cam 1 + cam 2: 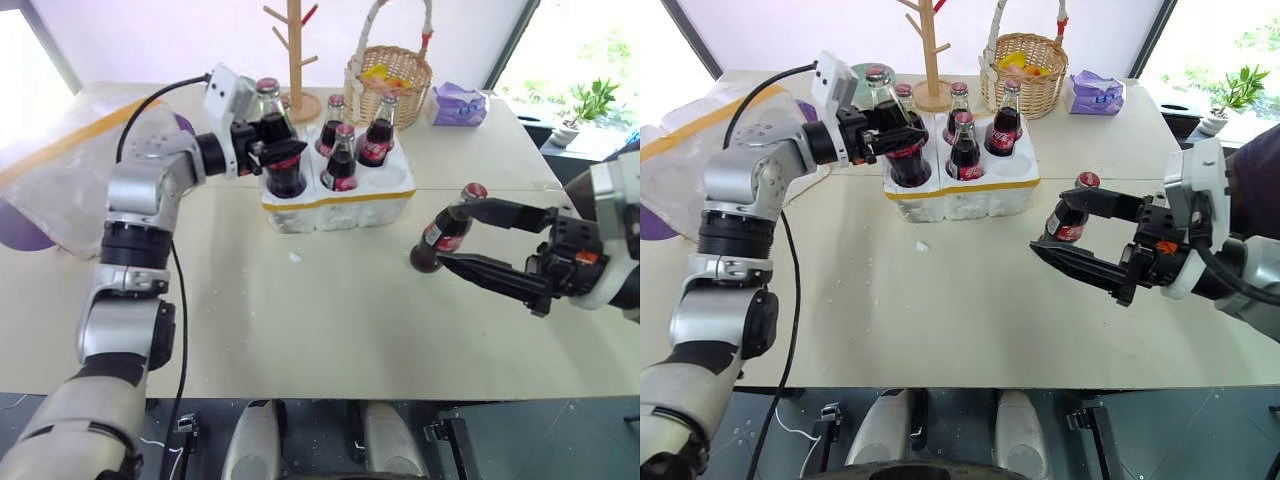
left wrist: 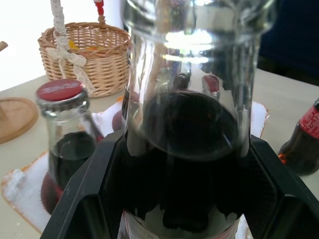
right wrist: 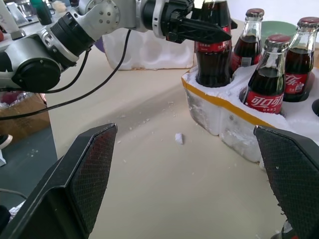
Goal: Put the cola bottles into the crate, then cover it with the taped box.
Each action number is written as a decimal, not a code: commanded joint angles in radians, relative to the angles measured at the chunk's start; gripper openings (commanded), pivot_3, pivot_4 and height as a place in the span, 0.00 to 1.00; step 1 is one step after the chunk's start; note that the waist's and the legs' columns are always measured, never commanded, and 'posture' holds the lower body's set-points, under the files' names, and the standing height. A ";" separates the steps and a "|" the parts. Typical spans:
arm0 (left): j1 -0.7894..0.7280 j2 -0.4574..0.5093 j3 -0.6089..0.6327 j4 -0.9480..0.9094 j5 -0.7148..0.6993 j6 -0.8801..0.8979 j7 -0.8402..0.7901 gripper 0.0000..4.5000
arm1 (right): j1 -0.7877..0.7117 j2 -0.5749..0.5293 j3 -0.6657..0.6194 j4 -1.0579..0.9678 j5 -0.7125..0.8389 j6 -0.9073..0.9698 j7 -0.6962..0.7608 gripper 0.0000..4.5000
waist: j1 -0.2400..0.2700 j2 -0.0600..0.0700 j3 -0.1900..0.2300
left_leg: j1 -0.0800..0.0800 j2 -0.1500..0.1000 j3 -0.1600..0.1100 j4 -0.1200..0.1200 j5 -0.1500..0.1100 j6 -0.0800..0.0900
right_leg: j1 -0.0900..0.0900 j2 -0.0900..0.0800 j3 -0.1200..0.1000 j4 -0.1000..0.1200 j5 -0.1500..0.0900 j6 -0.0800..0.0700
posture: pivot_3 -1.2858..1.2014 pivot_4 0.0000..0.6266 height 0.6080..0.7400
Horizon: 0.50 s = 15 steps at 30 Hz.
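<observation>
A pale beige counter (image 1: 330, 310) fills the scene, with a seam running across it. Bright windows with dark frames (image 1: 515, 40) stand behind it, letting in strong daylight. A potted green plant (image 1: 585, 108) sits at the far right, and dark floor (image 1: 470, 440) shows below the near edge.

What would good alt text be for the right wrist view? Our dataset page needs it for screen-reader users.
The right gripper stands wide open over a beige table, facing the crate, which holds several cola bottles. Across the table, the left gripper is shut on a bottle held over the crate's near corner well.
</observation>
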 commanded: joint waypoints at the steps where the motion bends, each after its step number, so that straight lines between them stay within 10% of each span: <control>1: -0.014 0.000 -0.004 -0.035 0.016 -0.022 0.021 0.54 | -0.018 0.004 -0.005 0.002 -0.010 -0.029 0.008 1.00 | 0.000 0.000 0.000 | 0.000 0.000 0.000 0.000 0.000 0.000 | 0.000 0.000 0.000 0.000 0.000 0.000 | 0.52 0.24 1.00; 14: -0.034 -0.175 -0.029 0.314 0.142 -0.261 0.188 0.54 | -0.034 -0.001 0.009 0.018 -0.030 -0.038 0.035 1.00 | 0.014 0.001 -0.001 | 0.000 -0.001 0.000 0.001 0.000 0.000 | 0.001 0.000 0.000 0.000 0.000 0.000 | 0.52 0.24 1.00; 15: -0.037 -0.176 -0.018 0.319 0.130 -0.258 0.181 0.65 | -0.032 -0.001 0.007 0.016 -0.030 -0.037 0.035 1.00 | 0.018 0.001 -0.001 | 0.001 -0.001 0.000 0.002 0.000 0.000 | 0.002 0.000 0.000 0.000 0.000 0.000 | 0.52 0.24 1.00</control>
